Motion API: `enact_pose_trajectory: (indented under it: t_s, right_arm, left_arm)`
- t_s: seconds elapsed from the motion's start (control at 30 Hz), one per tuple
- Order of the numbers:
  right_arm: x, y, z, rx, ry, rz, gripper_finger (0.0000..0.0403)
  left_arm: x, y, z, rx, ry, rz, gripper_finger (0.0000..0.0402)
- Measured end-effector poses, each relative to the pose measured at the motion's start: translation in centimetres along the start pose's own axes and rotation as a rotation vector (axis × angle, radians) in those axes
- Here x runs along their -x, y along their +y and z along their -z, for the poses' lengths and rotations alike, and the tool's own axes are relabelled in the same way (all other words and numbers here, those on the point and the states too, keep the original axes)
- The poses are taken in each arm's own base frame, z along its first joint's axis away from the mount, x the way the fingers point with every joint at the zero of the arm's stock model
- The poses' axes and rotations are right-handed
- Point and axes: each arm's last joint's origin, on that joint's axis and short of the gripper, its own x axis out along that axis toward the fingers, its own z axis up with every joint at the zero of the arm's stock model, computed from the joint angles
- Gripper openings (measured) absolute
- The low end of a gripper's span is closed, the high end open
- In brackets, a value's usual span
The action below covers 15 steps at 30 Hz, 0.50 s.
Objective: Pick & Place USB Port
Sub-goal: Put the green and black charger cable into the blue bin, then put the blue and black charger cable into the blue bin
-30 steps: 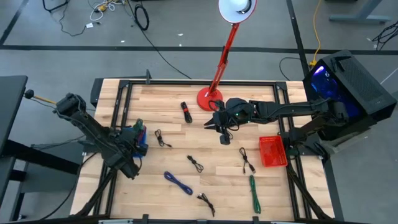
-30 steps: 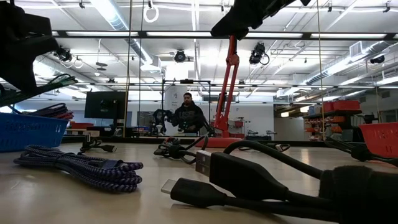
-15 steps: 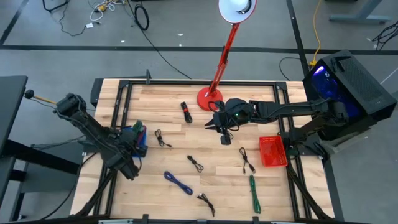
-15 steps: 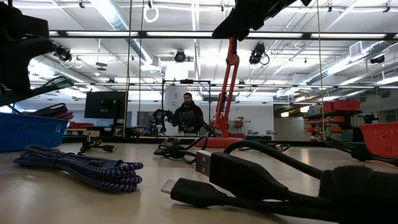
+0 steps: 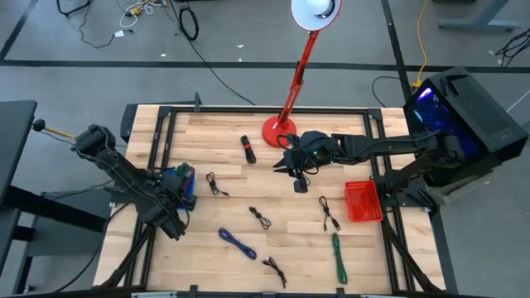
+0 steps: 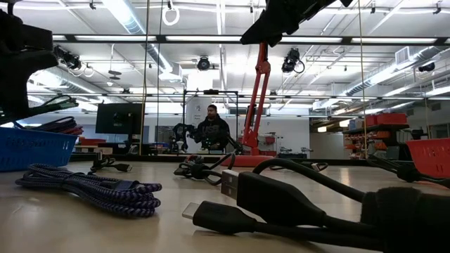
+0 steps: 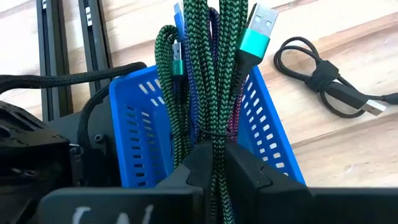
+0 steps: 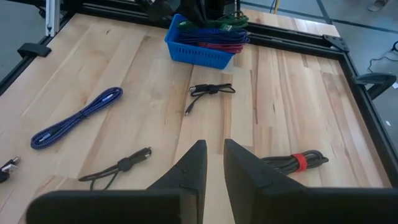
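At the table's left, a blue basket (image 5: pixel 185 179) holds several coiled cables. My left gripper (image 7: pixel 214 158) is over it, shut on a green braided USB cable bundle (image 7: pixel 211 81). The bundle's teal plug (image 7: pixel 255 31) sticks out beyond the basket's rim (image 7: pixel 134 93). The low view shows the green cable (image 6: pixel 53 104) just above the basket (image 6: pixel 35 149). My right gripper (image 5: pixel 281 168) hangs above the table's middle, near the lamp base. In its wrist view the right gripper (image 8: pixel 214 152) is open by a narrow gap, with nothing between the fingers. My left gripper pinches the green bundle between its two fingers where a thin tie binds the strands (image 7: pixel 213 134). The fingers slant down from above the basket and lie along the bundle. The bundle stretches away from the fingertips over the cables in the basket; whether it rests on them I cannot tell.
Loose cables lie across the table: a black one (image 5: pixel 216 184) beside the basket, a black one with a red tie (image 5: pixel 247 149), a blue one (image 5: pixel 237 242), a green one (image 5: pixel 338 257) and several more black ones. A red basket (image 5: pixel 361 201) stands at the right, and a red lamp base (image 5: pixel 277 131) at the back.
In the low view, the green cable's free end has dipped a little toward the blue basket. My right arm has kept still.
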Motion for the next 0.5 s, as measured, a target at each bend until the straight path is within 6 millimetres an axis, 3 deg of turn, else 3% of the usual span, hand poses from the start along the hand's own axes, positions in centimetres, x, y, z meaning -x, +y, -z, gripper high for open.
enact_pose_trajectory:
  t_s: [0.5]
  right_arm:
    - [0.0, 0.0, 0.01, 0.011, 0.001, -0.001, 0.0055]
  left_arm:
    - [-0.12, 0.14, -0.43, 0.032, -0.026, -0.029, 0.0146]
